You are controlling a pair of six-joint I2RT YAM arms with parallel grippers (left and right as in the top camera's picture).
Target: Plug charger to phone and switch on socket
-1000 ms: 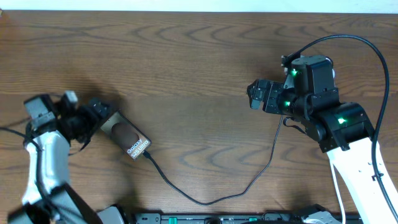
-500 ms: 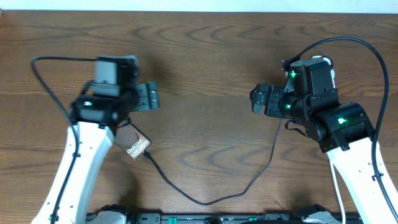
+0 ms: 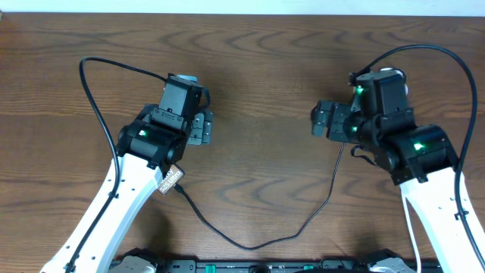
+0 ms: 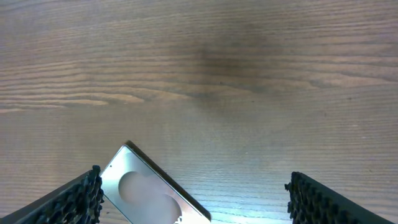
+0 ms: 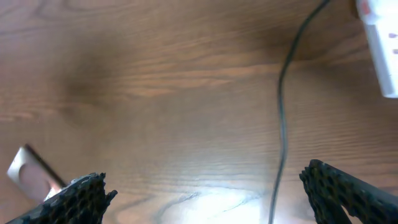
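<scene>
Phone (image 3: 171, 180) lies flat on the worktop (image 3: 258, 61), back from the left claw (image 3: 201, 127) and mostly hidden under that arm from above; only its white-strip end shows there. In the left wrist view one corner of it pokes up between the fingers (image 4: 74, 199), closer to the left one and turned at an angle. The left claw is released wide and holds nothing.

The charger (image 5: 282, 118) meets the phone at the white-strip end; whether its tip is fully seated I cannot tell. From there the cable loops along the worktop's near edge and rises toward the right claw (image 3: 320, 120), passing under it between the fingers, nearer the right one.

The right claw is also released wide and empty, above bare wood. The socket (image 5: 379, 43), white with small red marks, lies ahead of the right claw, out past its right finger, and is cut off by the edge of the view.
</scene>
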